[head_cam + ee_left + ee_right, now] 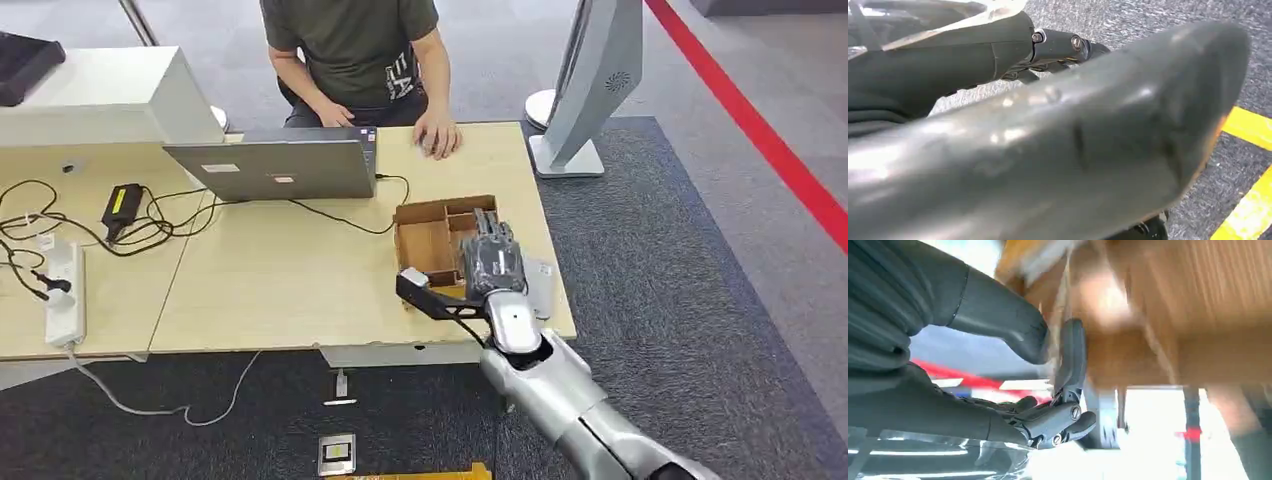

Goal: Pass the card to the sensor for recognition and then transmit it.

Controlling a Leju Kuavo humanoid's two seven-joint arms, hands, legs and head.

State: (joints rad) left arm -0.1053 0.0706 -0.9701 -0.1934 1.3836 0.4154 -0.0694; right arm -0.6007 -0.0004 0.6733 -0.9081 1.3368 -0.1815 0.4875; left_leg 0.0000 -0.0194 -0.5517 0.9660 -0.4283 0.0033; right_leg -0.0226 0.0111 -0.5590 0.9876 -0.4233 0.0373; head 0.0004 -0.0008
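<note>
I had the right hand [494, 262] moving fast over the cardboard box [425, 240] on the surface, presumably for the card, though I couldn't tell its grip

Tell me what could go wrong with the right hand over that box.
The right hand is low over the compartmented cardboard box; its fingers are moving fast past the cardboard, so they could catch or crush it. The box sits near the table edge and could get pushed off. I cannot tell whether a card is gripped, so a lift might come up empty.
</note>
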